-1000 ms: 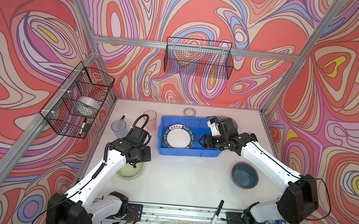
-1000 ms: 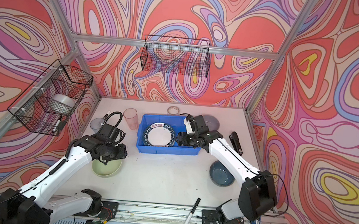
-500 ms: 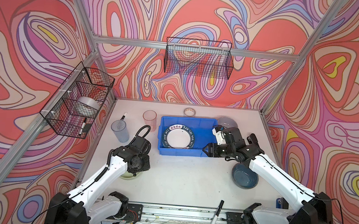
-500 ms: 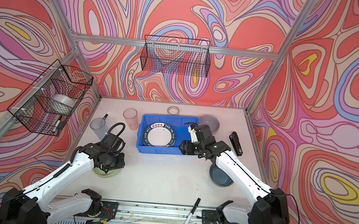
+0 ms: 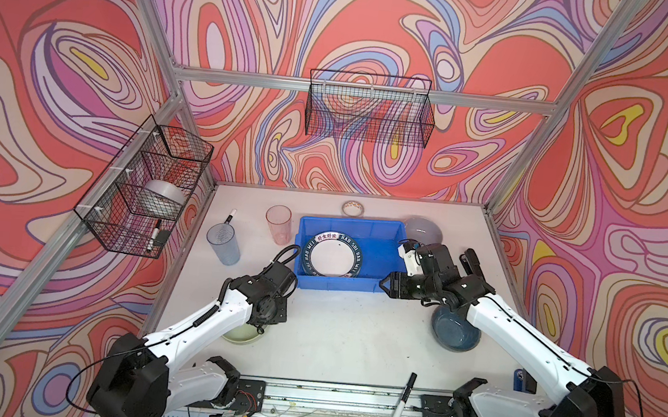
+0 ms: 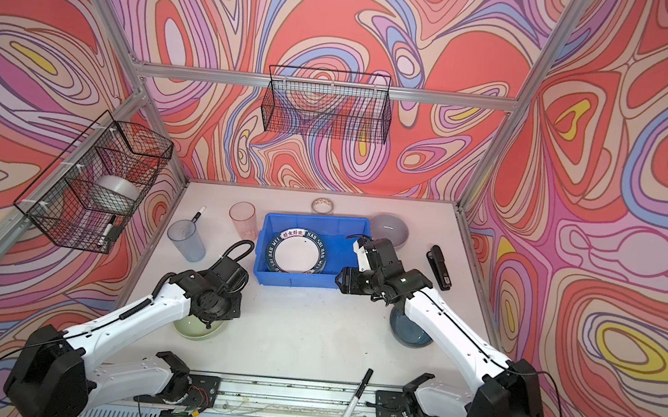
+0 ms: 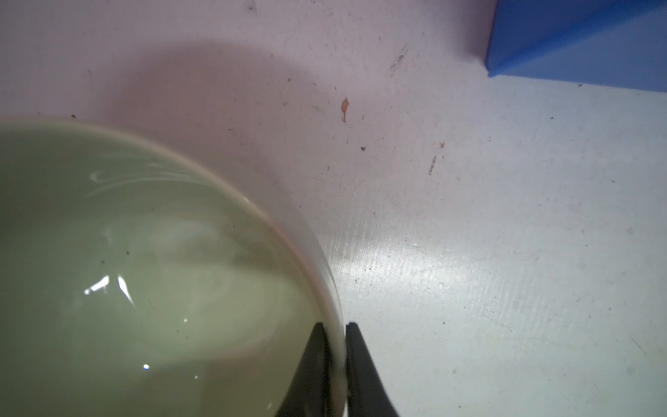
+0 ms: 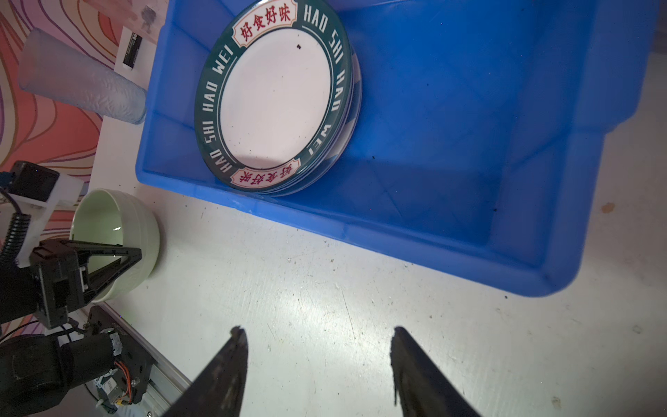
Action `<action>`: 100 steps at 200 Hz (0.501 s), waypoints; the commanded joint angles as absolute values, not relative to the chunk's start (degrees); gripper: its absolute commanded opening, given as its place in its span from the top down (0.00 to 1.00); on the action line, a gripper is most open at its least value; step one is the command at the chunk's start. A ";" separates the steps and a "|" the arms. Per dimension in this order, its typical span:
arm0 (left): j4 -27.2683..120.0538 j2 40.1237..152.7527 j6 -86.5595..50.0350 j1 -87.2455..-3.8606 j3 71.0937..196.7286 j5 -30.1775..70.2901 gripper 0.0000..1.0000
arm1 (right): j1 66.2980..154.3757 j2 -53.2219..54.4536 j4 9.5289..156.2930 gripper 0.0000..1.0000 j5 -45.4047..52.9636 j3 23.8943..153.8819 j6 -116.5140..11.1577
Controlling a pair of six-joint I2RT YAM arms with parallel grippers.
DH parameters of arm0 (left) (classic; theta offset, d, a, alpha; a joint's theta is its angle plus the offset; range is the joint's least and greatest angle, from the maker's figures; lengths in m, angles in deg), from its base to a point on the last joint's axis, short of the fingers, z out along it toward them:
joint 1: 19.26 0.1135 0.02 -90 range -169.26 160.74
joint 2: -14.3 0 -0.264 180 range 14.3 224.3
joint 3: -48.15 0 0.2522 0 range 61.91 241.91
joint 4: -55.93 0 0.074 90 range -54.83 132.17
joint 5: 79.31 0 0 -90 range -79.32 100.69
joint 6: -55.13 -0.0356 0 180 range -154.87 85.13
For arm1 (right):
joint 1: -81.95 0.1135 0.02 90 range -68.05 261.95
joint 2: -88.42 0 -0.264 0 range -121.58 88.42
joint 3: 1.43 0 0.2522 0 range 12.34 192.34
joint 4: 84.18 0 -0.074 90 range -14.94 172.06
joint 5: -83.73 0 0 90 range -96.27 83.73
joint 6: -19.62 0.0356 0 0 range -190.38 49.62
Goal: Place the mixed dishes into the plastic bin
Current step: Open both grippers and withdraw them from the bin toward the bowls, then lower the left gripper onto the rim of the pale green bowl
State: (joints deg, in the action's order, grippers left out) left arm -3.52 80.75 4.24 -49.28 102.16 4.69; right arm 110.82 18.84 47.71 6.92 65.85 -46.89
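Left tool (image 7: 335, 326) pinches the rim of the glossy pale green bowl (image 7: 144, 270); right tool (image 8: 317, 330) spread

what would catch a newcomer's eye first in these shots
The loud swirled red, pink and lilac walls surround everything. Toward the back of the white table, the bright blue bin holds stacked lettered plates. Front left, the left hand is shut on the rim of the pale green bowl, while the right hand stands open before the bin.

Bright blue bin (image 5: 380, 251), pale green bowl (image 7: 144, 270), dark blue bowl (image 5: 452, 333), white plate (image 5: 332, 255) with dark-green lettered rim.
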 commanded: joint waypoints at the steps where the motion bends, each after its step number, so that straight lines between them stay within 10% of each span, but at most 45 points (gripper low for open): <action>1: -3.52 80.09 4.53 -50.11 101.02 6.17 0.93 | 110.96 20.93 46.92 0.35 5.83 64.25 -45.80; 100: 6.84 80.12 12.76 -67.87 100.80 11.93 0.96 | 110.98 24.08 44.53 0.35 1.05 63.69 -43.54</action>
State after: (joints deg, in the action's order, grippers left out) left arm -0.59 78.74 7.26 -64.50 101.50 6.22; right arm 110.82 23.29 45.55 3.14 64.13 -44.58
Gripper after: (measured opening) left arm 0.104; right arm 0.647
